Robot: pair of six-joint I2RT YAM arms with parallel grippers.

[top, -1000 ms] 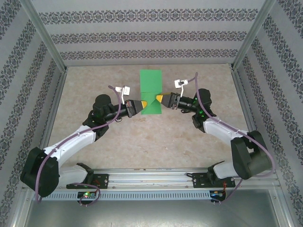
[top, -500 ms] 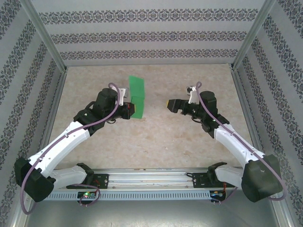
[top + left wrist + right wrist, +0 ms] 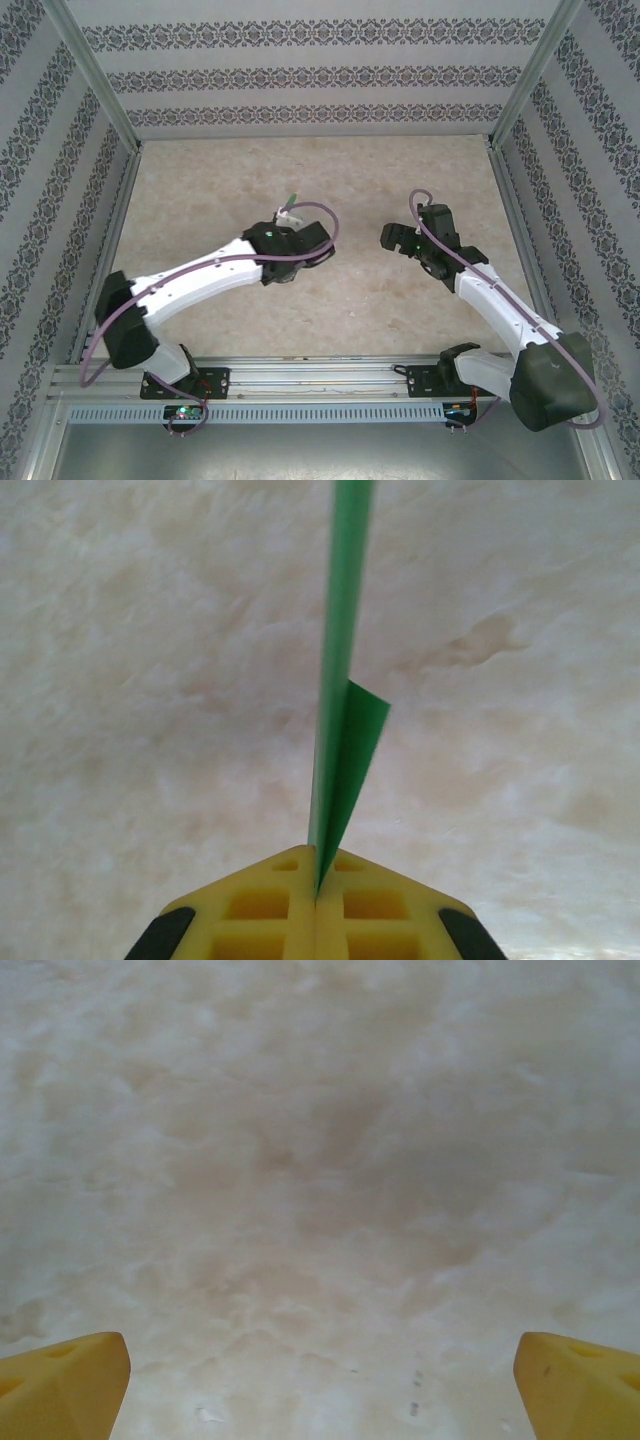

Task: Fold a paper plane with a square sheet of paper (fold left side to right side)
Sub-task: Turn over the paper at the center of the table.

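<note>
Left wrist view gives us the clearest look. The left hand (image 3: pixel 316 865) has its two yellow fingers (image 3: pixel 260 910) pressed flat together on the near edge of the green paper (image 3: pixel 338 680). We see the paper edge-on, as a thin strip running from the grip straight up to the top of the frame. One flap (image 3: pixel 362 740) splays off to the right just past the fingertips. Behind it lies the mottled beige worktop (image 3: pixel 150 680), and we cannot tell whether the far end of the paper touches it.

From the top external view, the left arm (image 3: pixel 200 275) reaches in from the near left corner, with its wrist close to the middle of the worktop (image 3: pixel 330 170). The right arm (image 3: pixel 495 300) bends in from the near right. The right hand (image 3: pixel 392 237) points left and sits well apart from the left wrist.

At the right wrist, we find the right hand (image 3: pixel 320 1385) spread wide. Its yellow fingertips (image 3: pixel 70 1380) sit at the two bottom corners of the frame, and the worktop (image 3: pixel 320 1160) shows between them.
</note>
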